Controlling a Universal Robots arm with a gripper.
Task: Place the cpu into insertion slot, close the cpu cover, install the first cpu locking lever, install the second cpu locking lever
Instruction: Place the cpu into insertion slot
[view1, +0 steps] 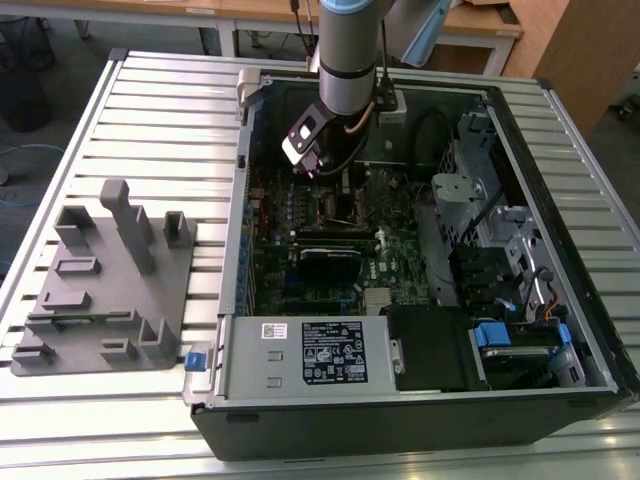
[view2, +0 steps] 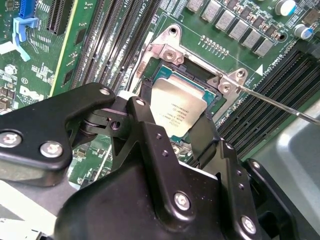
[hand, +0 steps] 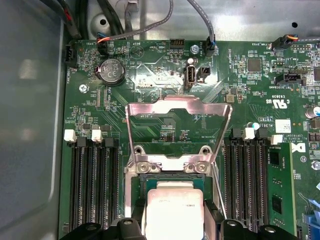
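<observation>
The cpu (view2: 177, 107) (hand: 174, 212), a pale metal-topped square, lies over the insertion slot (view2: 197, 74) (hand: 132, 187), between my black fingers (view2: 142, 122). My gripper (view2: 172, 120) (hand: 174, 229) (view1: 318, 165) is shut on its two sides. Whether the chip sits fully down in the socket I cannot tell. The cpu cover (hand: 177, 106), a silvery frame with a cut-out centre, stands swung up and open behind the slot. A thin locking lever (view2: 272, 102) sticks out sideways from the socket's corner.
The motherboard lies in an open computer case (view1: 300, 345) on a slatted table. Black memory slots (hand: 92, 185) (hand: 245, 180) flank the socket. A drive cage and cables (view1: 495, 250) fill the exterior view's right. A grey fixture (view1: 105, 285) stands outside the case on the left.
</observation>
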